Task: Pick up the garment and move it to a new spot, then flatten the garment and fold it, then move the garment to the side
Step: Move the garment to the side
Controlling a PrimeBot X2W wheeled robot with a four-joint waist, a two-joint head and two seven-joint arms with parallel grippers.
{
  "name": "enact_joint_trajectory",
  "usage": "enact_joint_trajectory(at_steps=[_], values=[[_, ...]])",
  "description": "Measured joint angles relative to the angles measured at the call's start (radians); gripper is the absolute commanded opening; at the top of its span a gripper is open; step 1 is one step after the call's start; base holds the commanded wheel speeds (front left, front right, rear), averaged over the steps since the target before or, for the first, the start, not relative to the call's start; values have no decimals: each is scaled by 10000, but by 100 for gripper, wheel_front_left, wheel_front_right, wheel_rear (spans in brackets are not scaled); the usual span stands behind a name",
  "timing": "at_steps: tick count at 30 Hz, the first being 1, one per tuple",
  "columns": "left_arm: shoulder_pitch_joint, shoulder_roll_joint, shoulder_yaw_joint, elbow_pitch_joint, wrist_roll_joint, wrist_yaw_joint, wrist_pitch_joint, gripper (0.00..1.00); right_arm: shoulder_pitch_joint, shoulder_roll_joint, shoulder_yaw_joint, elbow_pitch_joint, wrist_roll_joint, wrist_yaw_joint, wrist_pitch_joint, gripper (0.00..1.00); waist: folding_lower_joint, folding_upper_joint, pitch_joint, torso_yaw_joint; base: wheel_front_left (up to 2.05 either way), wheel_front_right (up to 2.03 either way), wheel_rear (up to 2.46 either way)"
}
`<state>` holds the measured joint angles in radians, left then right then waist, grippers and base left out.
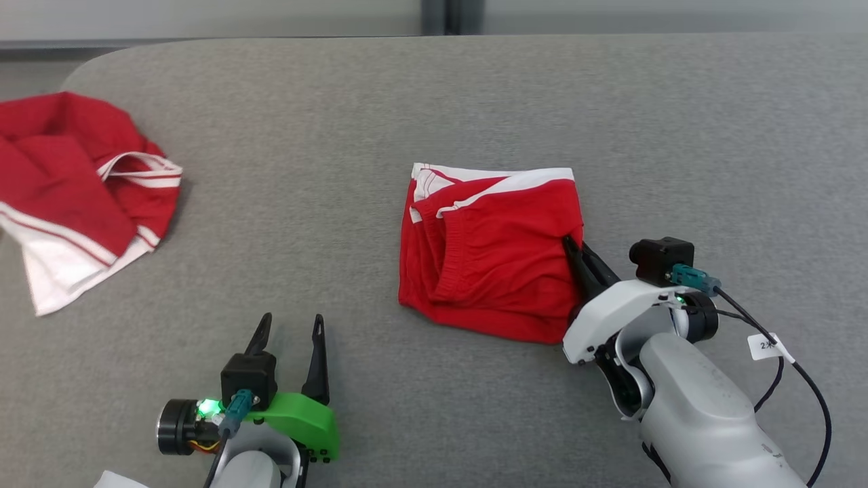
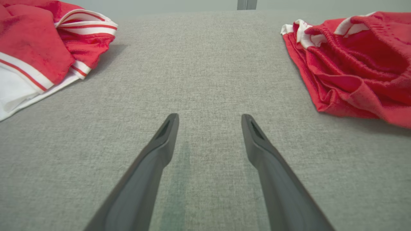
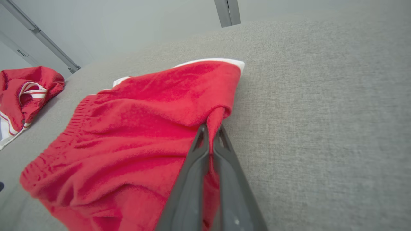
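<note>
The right claw (image 1: 573, 245) is clamped on the folded red garment (image 1: 488, 251); the left claw (image 1: 292, 316) stands apart.
Nearest, the left claw hangs low over the grey bench (image 1: 305, 203), fingers spread and holding nothing. Beyond it to the right, the right claw's fingers are pressed together on a pinch of cloth at the garment's right edge. The garment lies folded near the bench's middle, white trim at its far side. Far left, well apart, a second garment (image 1: 74, 183), red and white, lies crumpled.

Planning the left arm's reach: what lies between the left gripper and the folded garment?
Bare grey table between left gripper and folded garment, shown in head view.
</note>
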<state>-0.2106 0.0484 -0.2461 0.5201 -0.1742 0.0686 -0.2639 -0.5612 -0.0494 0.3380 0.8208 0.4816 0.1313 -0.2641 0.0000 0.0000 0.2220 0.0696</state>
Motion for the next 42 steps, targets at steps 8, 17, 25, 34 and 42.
enact_joint_trajectory(at_steps=[8,17,25,34,42], values=[[-322,-4,-245,67,88,-188,0,100,376,-17,-153,-222,-123,0,0,0,0,0,-239,-2205,0,0,0],[-421,-10,-433,-8,96,-326,0,100,687,-19,-130,-554,-253,0,0,0,0,0,-354,-4419,0,0,0],[-581,-15,-487,69,456,-435,0,100,316,-13,-224,-238,-1377,0,2,0,0,0,-111,-5571,0,0,0],[-1090,77,-499,-134,1045,-564,0,100,-1438,-976,-1939,1271,-3348,2,0,0,0,0,299,-5010,0,0,0],[-1521,163,-500,-495,1289,-570,0,100,-2760,-2435,-4773,2558,-5233,2,0,0,0,0,1086,-3744,0,0,0]])
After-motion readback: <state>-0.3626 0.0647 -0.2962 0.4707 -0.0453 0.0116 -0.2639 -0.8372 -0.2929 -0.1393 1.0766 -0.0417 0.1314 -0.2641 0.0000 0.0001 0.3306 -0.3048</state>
